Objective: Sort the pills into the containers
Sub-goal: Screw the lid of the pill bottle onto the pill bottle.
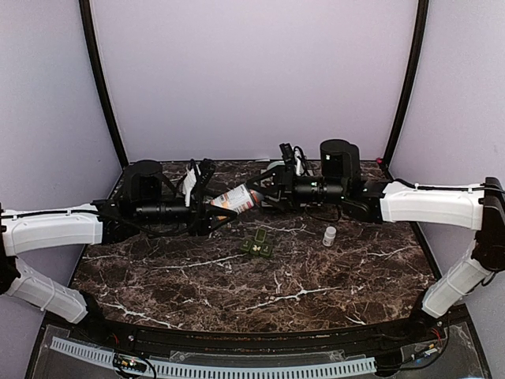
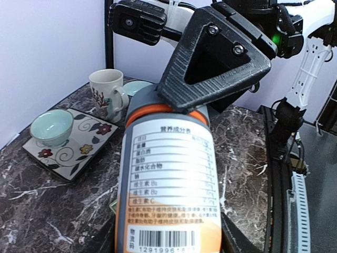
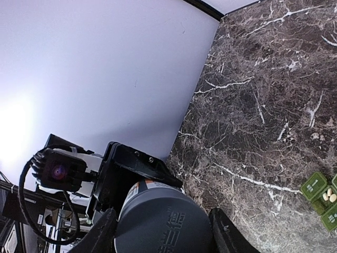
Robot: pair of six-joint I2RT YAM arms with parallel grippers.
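An orange-and-white labelled bottle [image 1: 234,197] hangs tilted above the table between both grippers. My left gripper [image 1: 213,207] is shut on its body; the label fills the left wrist view [image 2: 168,158]. My right gripper [image 1: 264,197] is closed around the bottle's grey cap [image 3: 163,221], one finger [image 3: 102,234] on each side. The dark green pill box [image 1: 258,245] lies on the table just in front of and below the bottle, lids open. In the right wrist view the pill box [image 3: 315,187] holds a few pale pills [image 3: 330,196] in one compartment.
A small white cylinder [image 1: 329,235] stands on the marble right of the pill box. At the back, behind my right gripper, are a patterned mug [image 2: 107,95], and a pale green bowl [image 2: 51,126] on a flowered square plate [image 2: 79,153]. Purple walls enclose the table.
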